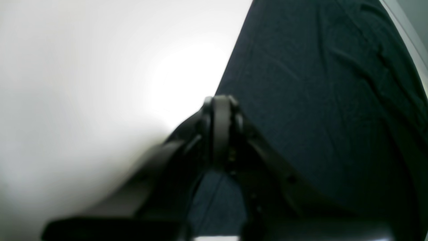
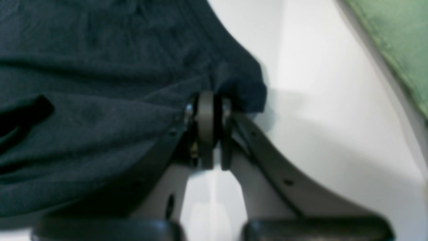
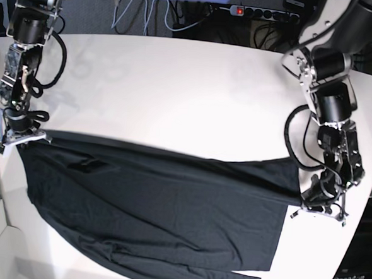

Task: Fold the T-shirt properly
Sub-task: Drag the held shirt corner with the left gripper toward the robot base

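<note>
Presently noted: T-shirt (image 3: pixel 150 213) spread across white table (image 3: pixel 176 94), stretched between two arms. Left gripper (image 1: pixel 220 110) clenched on cloth edge at one end. Right gripper (image 2: pixel 207 103) clenched on bunched corner at opposite end. Folded sleeve lying near front table edge. Green surface (image 2: pixel 394 36) seen beyond table in right wrist view.

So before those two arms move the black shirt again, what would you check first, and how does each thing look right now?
1. Left pincer shut on the T-shirt edge: ok.
2. Right pincer shut on the opposite corner: ok.
3. Edge between the pincers pulled fairly straight: ok.
4. Cloth lying flat on the table: not ok, wrinkles remain.
5. Shirt fully on the table: cannot tell, its lower part leaves the base view.
</note>
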Controlling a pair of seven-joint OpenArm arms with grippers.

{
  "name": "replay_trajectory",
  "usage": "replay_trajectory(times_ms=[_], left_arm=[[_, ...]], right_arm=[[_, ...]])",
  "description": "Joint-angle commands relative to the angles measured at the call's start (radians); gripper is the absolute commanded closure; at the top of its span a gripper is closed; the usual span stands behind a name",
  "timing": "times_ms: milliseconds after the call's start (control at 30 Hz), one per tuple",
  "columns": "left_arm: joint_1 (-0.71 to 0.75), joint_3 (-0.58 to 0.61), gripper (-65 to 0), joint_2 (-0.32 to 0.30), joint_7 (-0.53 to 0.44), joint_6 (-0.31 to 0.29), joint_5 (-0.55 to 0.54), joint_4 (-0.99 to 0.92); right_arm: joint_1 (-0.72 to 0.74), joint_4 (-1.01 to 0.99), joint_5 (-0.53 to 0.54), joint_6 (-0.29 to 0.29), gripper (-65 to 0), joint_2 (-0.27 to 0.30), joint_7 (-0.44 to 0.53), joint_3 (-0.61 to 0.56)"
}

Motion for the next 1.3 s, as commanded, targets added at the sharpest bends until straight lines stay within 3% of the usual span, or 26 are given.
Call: replay_trajectory(times_ms=[0, 233, 467, 933, 1267], left_arm=[[-0.043, 0.003, 0.0, -0.008, -0.024, -0.006, -0.006, 0.017], [-0.047, 0.127, 0.0, -0.006, -0.028, -0.006, -0.015, 0.017], [-0.060, 0.248, 0.0, -0.014, -0.094, 0.000, -0.008, 0.017], [-0.087, 0.259, 0.0, -0.043, -0.092, -0.006, -0.006, 0.017], [-0.083, 0.347, 0.0, -0.037, -0.095, -0.005, -0.006, 0.015]], right_arm=[[0.019, 0.015, -0.002, 0.007, 0.0, 0.022, 0.026, 0.005], [0.018, 0.014, -0.002, 0.007, 0.0, 0.022, 0.026, 0.005], [0.015, 0.014, -0.002, 0.007, 0.0, 0.028, 0.026, 0.005], [-0.004, 0.015, -0.002, 0.007, 0.0, 0.028, 0.028, 0.006], [-0.004, 0.015, -0.002, 0.007, 0.0, 0.028, 0.028, 0.006]])
